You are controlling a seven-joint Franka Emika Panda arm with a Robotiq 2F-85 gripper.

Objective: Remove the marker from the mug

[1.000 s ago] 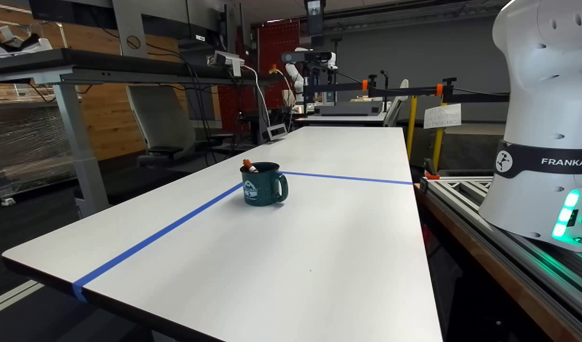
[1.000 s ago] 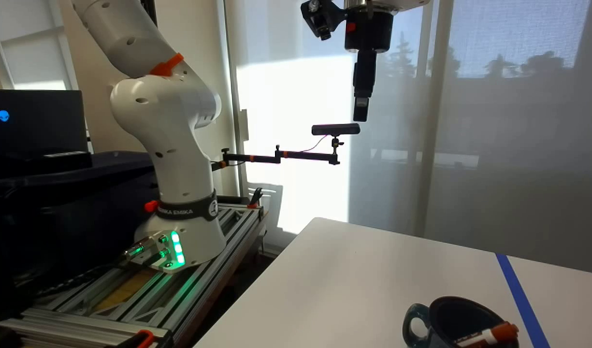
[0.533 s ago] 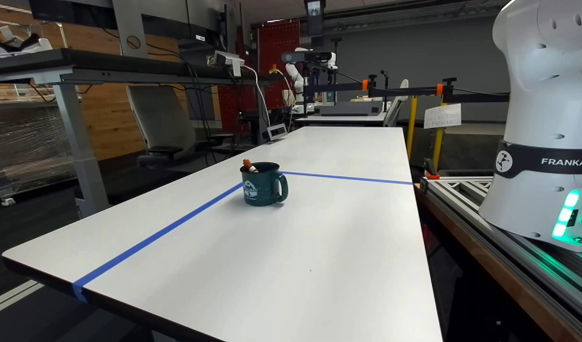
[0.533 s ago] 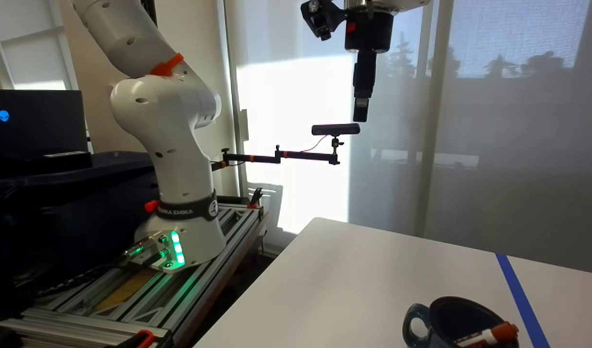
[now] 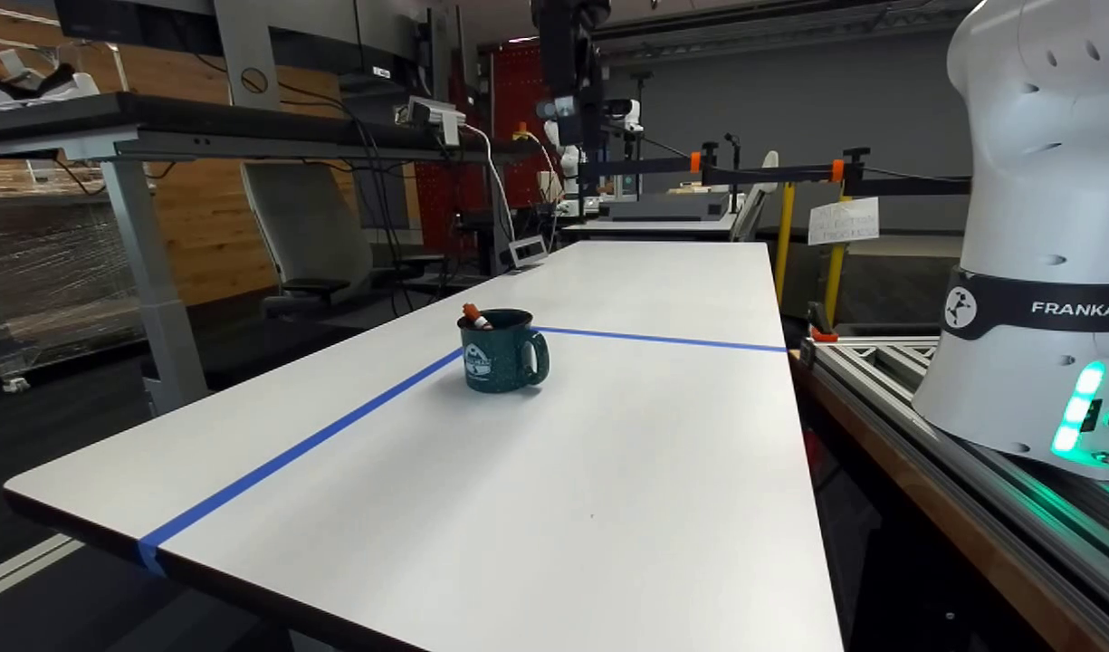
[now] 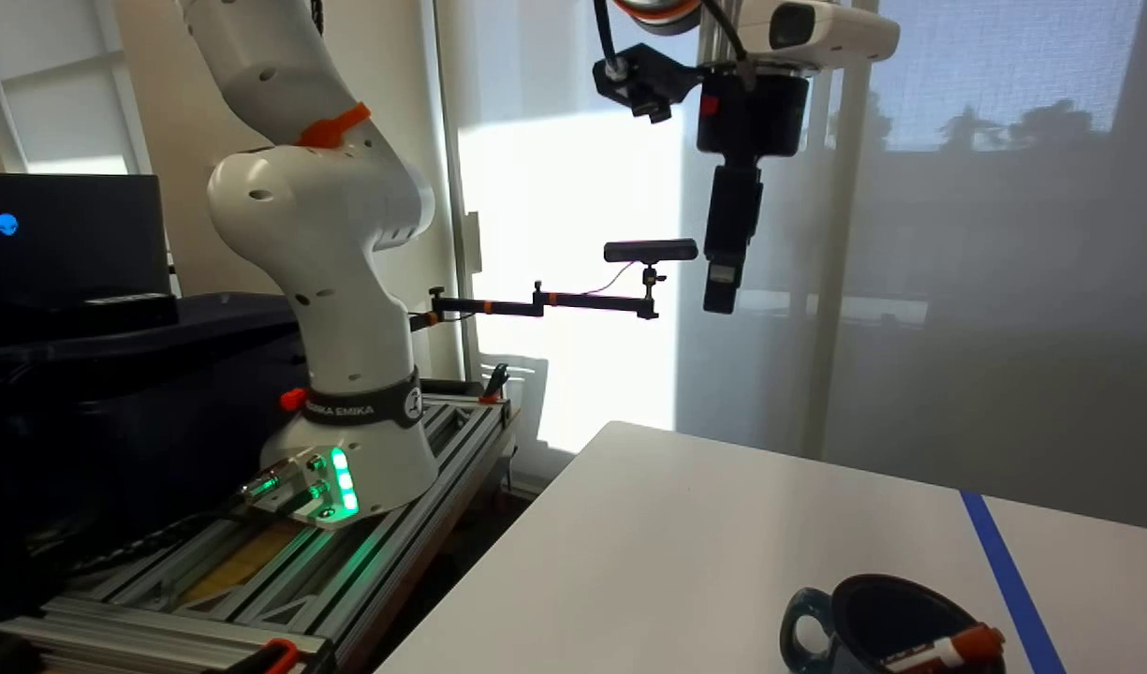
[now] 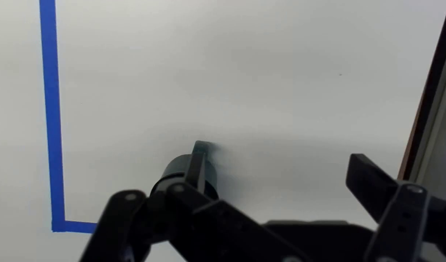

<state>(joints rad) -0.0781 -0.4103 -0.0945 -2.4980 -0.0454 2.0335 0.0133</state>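
The dark teal-green mug (image 5: 504, 360) stands upright on the white table, and it also shows at the bottom of an exterior view (image 6: 891, 613). The marker (image 5: 475, 316) leans inside it, its red-orange end (image 6: 977, 643) sticking out over the rim; its lower part is hidden in the mug. My gripper (image 7: 277, 165) is open and empty, with its fingers wide apart. It hangs well above the table, apart from the mug, in both exterior views (image 6: 720, 301) (image 5: 574, 131). In the wrist view one finger partly covers the mug (image 7: 177, 164), and the marker is hidden there.
A blue tape line (image 5: 310, 444) runs along the table, with a corner behind the mug. The robot base (image 6: 358, 468) stands on a metal frame beside the table edge. A camera on a bracket (image 6: 650, 251) shows behind the gripper.
My arm has come down, and the gripper is lower and farther right in an exterior view. It has come lower in both the tabletop scenes. The mug and marker have not moved.
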